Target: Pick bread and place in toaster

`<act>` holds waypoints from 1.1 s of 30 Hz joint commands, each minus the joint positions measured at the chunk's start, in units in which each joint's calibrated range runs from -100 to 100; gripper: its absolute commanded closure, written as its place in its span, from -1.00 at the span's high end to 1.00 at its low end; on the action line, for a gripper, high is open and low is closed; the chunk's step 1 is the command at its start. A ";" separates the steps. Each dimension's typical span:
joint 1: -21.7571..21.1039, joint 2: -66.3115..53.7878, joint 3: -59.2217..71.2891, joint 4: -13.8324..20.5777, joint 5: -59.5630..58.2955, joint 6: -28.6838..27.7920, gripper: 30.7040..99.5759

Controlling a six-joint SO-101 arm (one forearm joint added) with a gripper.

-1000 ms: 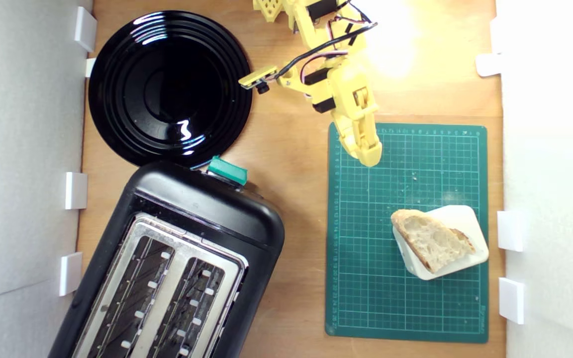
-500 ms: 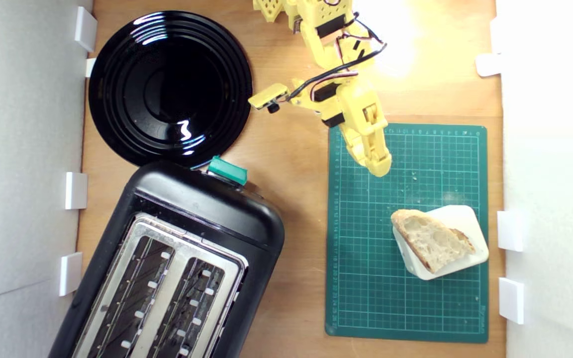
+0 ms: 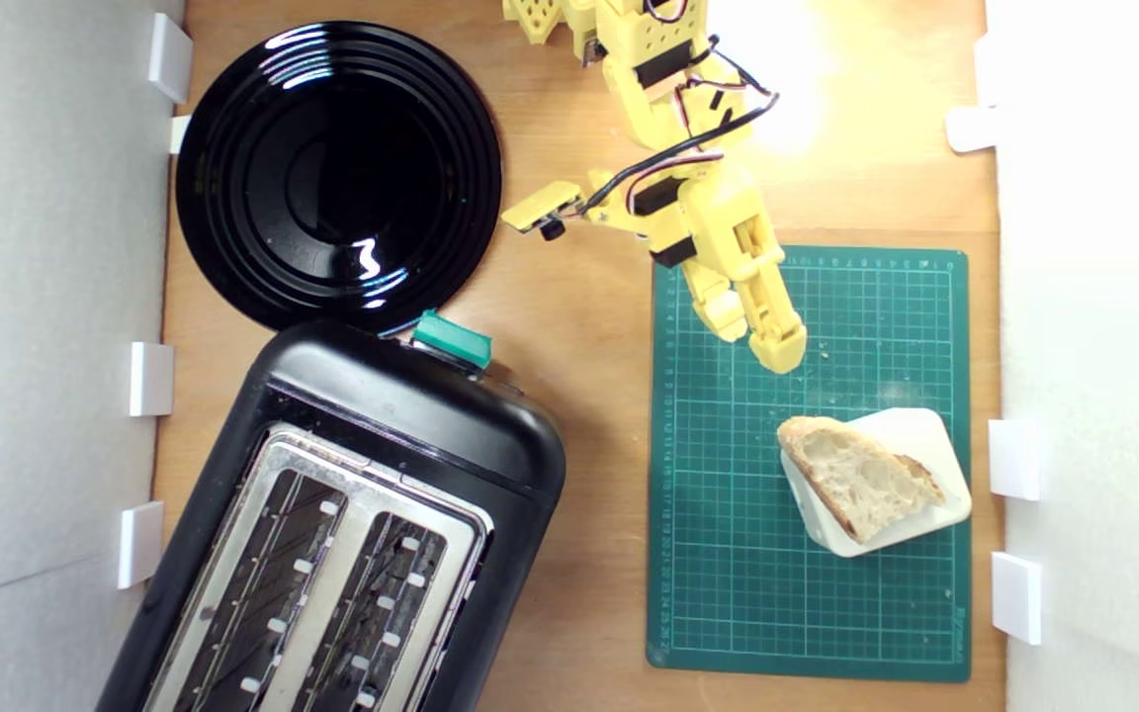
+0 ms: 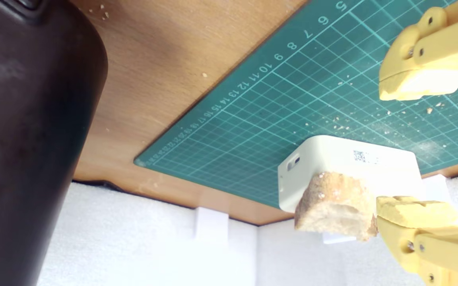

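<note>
i'm on the reach, with the gripper (image 3: 765,341) hanging over the green mat (image 3: 728,554), fingers (image 4: 420,85) spread and empty, and next i must drop them around the bread (image 3: 856,485) on the white block (image 3: 925,435) at right of frame, toaster (image 3: 332,534) lower left.

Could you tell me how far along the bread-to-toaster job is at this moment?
Nothing is finished. The bread lies on its white block. The open, empty gripper hangs above the cutting mat, short of the bread. Grasping, carrying and dropping it into the toaster remain.
</note>
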 commanded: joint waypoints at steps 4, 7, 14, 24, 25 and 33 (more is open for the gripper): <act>-0.04 4.69 -7.63 -0.27 -2.05 -0.17 0.63; -0.04 7.93 -10.99 -0.27 -2.14 -0.27 0.63; -0.04 12.26 -17.44 -0.18 -2.14 -1.79 0.63; -0.44 18.75 -25.43 0.36 -2.05 -1.79 0.64; -0.52 18.99 -25.79 0.45 -2.05 -1.79 0.65; -1.33 19.41 -28.33 0.54 -2.05 -1.79 0.65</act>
